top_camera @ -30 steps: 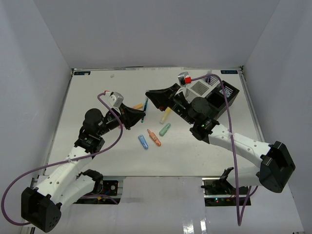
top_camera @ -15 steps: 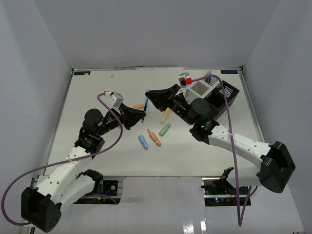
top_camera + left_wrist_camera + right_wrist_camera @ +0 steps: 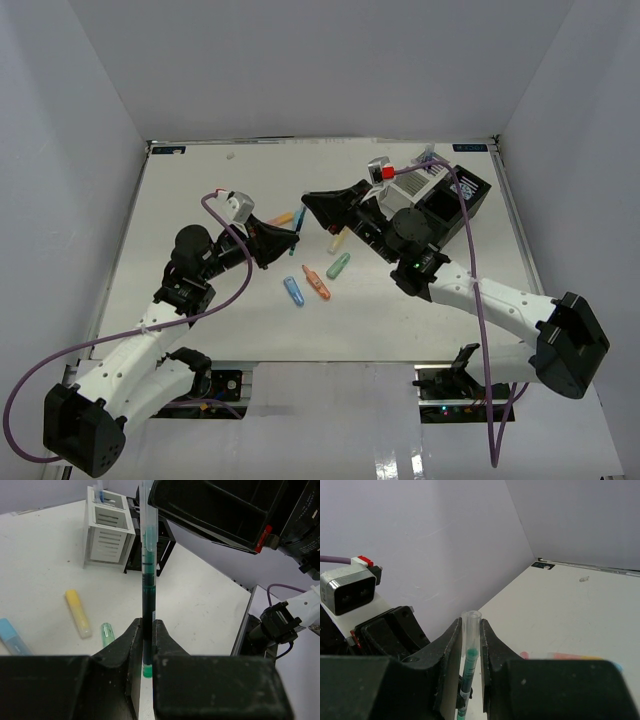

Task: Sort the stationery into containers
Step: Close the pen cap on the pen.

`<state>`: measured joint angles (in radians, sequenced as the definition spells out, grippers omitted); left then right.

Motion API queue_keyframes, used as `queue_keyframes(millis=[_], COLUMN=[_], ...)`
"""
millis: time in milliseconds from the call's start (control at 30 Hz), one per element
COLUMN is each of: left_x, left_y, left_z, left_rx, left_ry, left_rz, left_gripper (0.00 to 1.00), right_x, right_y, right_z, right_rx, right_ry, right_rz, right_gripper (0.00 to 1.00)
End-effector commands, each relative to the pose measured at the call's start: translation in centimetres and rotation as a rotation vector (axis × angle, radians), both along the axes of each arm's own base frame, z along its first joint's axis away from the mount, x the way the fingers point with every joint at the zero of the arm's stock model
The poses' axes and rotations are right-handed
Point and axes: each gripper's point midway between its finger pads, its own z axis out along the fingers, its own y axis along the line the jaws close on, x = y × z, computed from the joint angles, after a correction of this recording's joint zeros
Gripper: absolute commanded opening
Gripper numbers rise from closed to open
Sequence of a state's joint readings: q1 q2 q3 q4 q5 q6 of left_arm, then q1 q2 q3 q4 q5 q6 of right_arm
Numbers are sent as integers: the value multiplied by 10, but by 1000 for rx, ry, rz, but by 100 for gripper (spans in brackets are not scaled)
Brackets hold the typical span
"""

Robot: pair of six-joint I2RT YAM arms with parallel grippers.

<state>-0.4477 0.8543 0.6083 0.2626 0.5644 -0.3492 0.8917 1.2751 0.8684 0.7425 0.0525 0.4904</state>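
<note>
**A:** What lies closest to the arm bases?

**B:** Four short chunky markers, loose on the white counter (image 3: pixel 200 190). A blue marker (image 3: pixel 293 291) and an orange marker (image 3: pixel 317 283) lie side by side. A green marker (image 3: pixel 338 265) is a little farther out, and a yellow marker (image 3: pixel 338 240) lies beyond that.

**A:** And the jaws?

**B:** Both sets meet in the air above the middle of the counter, just past those markers. The left jaws are pinched tight on a thin dark-green pen with a clear cap (image 3: pixel 148 575), gripping it near its green end. In the left wrist view the pen rises straight up out of them. The right jaws are closed on the same pen at its clear end, and the right wrist view shows the clear tip poking out between them. So the pen is off the counter and held at both ends, one arm on each.

**A:** Anything past them?

**B:** A second orange marker (image 3: pixel 283 217) lies just beyond the left jaws, partly hidden by them. At the far right stands a white slatted organiser box (image 3: pixel 420 182). A black organiser box (image 3: pixel 465 195) sits right beside it, on the side toward the right wall. A blue item (image 3: pixel 101 494) sticks up out of the white box, but I can't tell what it is.
</note>
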Motion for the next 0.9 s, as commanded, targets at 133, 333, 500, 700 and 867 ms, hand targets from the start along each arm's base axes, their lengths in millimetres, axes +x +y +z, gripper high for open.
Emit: queue_keyframes(millis=[133, 333, 500, 700, 867], left_x=[-1, -1, -1, -1, -2], left_y=[5, 7, 4, 2, 0], left_z=[33, 35, 32, 26, 22], left_rx=[-58, -70, -69, -51, -41], left_ry=[-115, -124, -112, -104, -99], left_rz=[24, 28, 13, -5, -25], left_gripper=[0, 0, 0, 0, 0], right_x=[-4, -9, -12, -9, -13], right_y=[1, 5, 6, -3, -11], right_z=[-25, -34, -30, -11, 8], right_rx=[-92, -121, -128, -160, -179], right_ry=[39, 50, 52, 16, -23], right_rz=[4, 28, 40, 1, -12], right_gripper=[14, 8, 24, 45, 55])
